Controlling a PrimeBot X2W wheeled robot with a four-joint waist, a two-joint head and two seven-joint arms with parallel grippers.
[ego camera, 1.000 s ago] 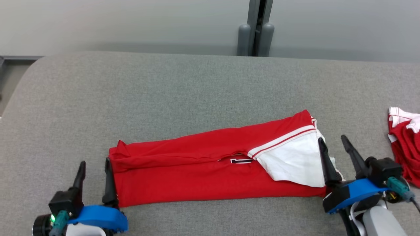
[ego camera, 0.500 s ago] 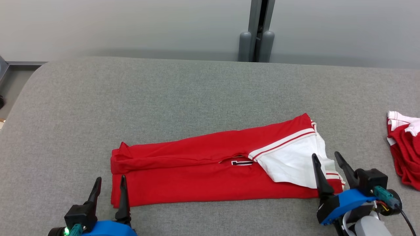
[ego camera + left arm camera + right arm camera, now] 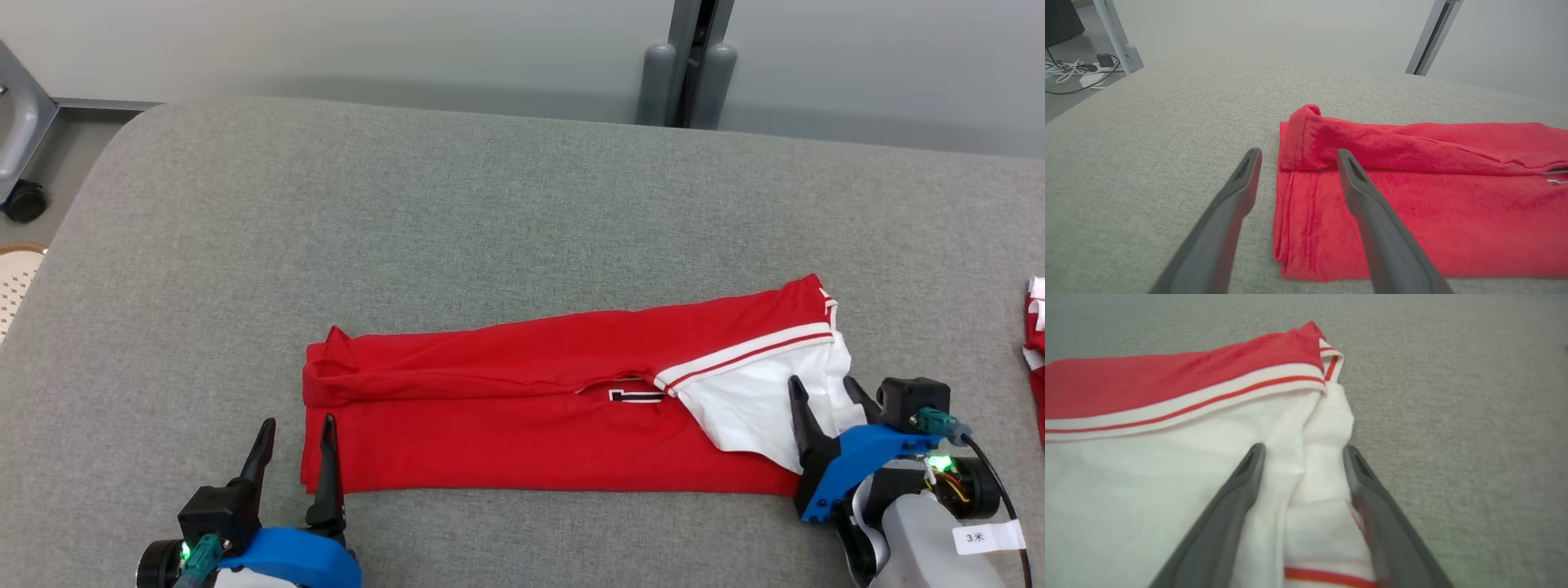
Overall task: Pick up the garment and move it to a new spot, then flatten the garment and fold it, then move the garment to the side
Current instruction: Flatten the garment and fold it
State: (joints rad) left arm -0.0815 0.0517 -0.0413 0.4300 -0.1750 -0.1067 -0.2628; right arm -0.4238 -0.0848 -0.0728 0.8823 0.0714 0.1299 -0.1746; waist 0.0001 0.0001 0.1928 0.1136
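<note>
Garment (image 3: 522, 425): you have it folded long, flat on the table (image 3: 490, 229).
Left end effector (image 3: 298, 425): wide open, empty, straddling its left edge.
Right end effector (image 3: 820, 384): wide open, empty, over its white end.

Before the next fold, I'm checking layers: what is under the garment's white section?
Under the white section, red fabric shows past the lower edge; anything beneath the middle is covered.

A second red-and-white cloth (image 3: 1035, 343) was cut off by the head view's right edge. The black-and-white marking (image 3: 637, 395) on the garment (image 3: 531, 425) lay mostly under a fold, unreadable. The right gripper (image 3: 820, 382) hid the garment's near right corner.
</note>
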